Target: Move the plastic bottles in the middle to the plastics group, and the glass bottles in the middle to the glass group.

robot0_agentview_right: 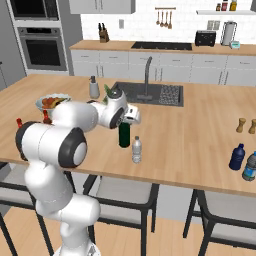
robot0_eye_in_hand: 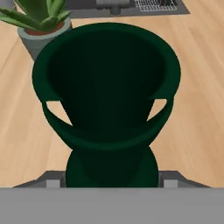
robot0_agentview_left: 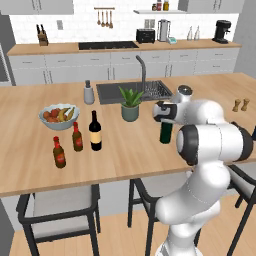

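On the wooden island counter (robot0_agentview_left: 130,145), the pincer (robot0_eye_in_hand: 109,181) grips the upright green bottle (robot0_agentview_right: 124,135).

Green bottle (robot0_agentview_left: 166,132): upper part hidden behind the arm at centre right of the left base view; neck covered by the hand in the right base view. Hand view: fingertips visible on either side of the bottle; plant (robot0_eye_in_hand: 41,19) cut off by the top left edge. Wall utensils (robot0_agentview_left: 104,18): too small to identify.
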